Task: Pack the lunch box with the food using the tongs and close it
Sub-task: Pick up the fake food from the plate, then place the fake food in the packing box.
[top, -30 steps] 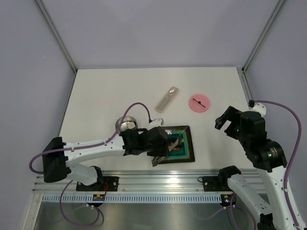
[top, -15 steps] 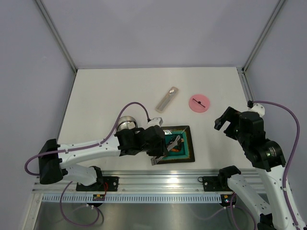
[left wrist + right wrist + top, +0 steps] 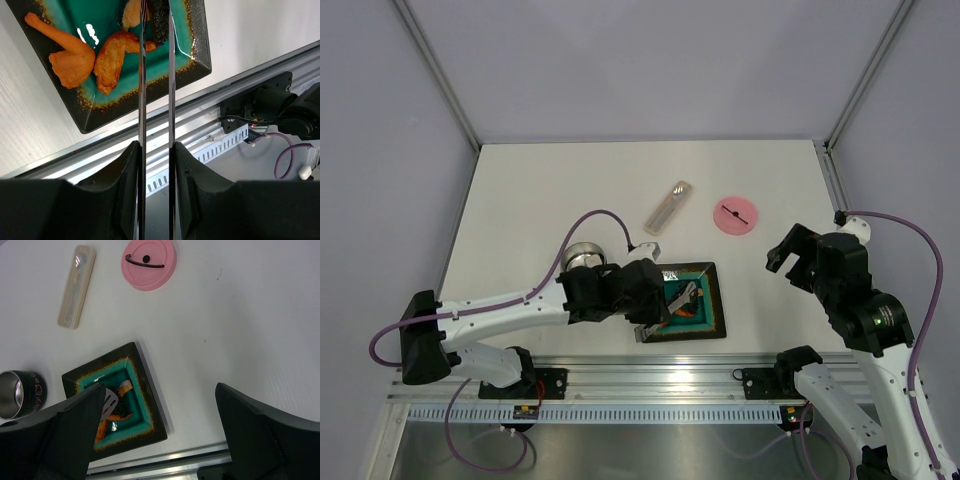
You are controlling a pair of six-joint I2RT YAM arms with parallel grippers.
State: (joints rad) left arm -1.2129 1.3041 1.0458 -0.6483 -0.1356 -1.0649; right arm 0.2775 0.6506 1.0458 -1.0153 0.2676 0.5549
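Left gripper (image 3: 155,150) is clamped on the tongs (image 3: 171,90) — the dark piece (image 3: 160,22) sits between their tips on the plate (image 3: 200,55), orange bits (image 3: 112,60) beside it. Right gripper (image 3: 160,390) hangs wide open off right. Tin (image 3: 582,258) stands just left of the plate — lid (image 3: 734,214) well apart, farther back.

There is one each: square teal plate (image 3: 152,410), round steel tin (image 3: 20,392), pink round lid (image 3: 148,262), pale oblong utensil (image 3: 76,286), slim silver tongs (image 3: 170,100). The food numbers two orange chunks (image 3: 70,60), one tan piece (image 3: 131,12), one dark piece (image 3: 161,22).
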